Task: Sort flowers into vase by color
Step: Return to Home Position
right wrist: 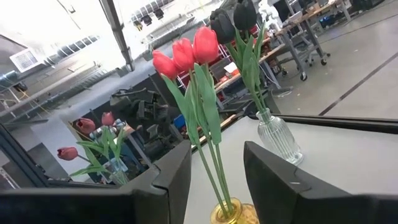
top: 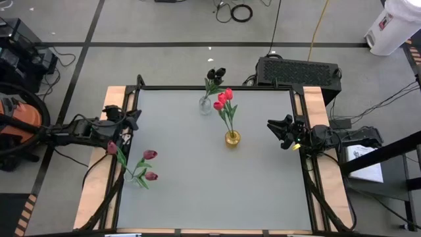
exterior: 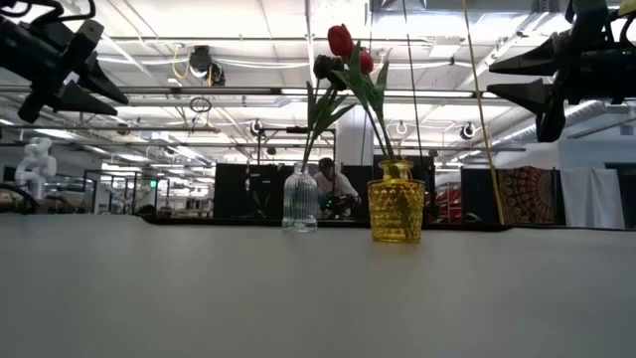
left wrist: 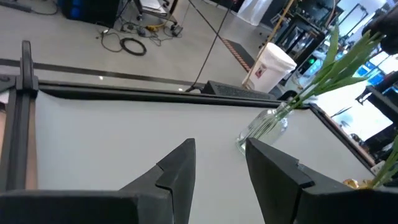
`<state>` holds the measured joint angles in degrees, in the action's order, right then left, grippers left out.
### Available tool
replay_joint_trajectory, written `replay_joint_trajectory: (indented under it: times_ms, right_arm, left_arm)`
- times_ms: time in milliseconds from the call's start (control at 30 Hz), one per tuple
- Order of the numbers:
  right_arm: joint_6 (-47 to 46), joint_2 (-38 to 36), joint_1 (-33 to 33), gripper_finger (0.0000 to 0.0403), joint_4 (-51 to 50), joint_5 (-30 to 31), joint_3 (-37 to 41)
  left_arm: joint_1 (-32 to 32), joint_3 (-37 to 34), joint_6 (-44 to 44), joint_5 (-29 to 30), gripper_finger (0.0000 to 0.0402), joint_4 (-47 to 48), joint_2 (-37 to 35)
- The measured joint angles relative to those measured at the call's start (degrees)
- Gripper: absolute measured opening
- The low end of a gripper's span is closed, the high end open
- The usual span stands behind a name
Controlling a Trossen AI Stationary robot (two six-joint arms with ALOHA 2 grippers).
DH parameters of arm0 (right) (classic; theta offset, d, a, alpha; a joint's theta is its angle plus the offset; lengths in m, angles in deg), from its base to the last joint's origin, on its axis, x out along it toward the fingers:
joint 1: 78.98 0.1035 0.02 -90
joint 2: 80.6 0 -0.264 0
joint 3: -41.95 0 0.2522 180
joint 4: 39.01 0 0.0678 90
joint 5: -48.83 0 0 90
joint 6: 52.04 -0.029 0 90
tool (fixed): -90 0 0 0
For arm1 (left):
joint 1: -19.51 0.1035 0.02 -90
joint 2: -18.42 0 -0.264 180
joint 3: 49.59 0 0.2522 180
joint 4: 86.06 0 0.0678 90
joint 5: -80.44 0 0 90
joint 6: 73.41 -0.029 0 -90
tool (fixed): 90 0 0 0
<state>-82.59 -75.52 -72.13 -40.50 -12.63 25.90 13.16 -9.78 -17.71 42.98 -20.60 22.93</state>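
Well, left gripper and right gripper gape slightly, holding nothing.

on the table, tulips in a far vase, central vase, near-left vase

We log grey flat table top, wood strips along sides. Black perforated box just beyond far edge. On floor: coiled black cable, white plastic bin. Orange round vacuum left of table. Low view: person in room behind.
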Motion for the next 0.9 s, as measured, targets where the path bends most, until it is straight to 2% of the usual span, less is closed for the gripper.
replay_joint_trajectory:
  times_ms: [300, 533, 900]
  right_arm:
    - [0.10, 0.00, 0.00, 0.0139, -0.58, -0.04, 0.00]
    - [-1.37, 0.00, 0.02, 0.0139, -1.14, -0.13, 0.00]
    - [-2.94, 0.00, 0.01, 0.0139, -3.26, -0.13, 0.02]
  left_arm:
    - [0.00, -4.42, 2.75, -1.06, 0.0148, -0.22, -2.26]
    - [-0.04, -7.79, 8.11, -1.46, 0.0148, -0.24, -2.38]
    - [-0.04, -11.46, 10.03, -1.94, 0.0148, -0.78, -2.36]
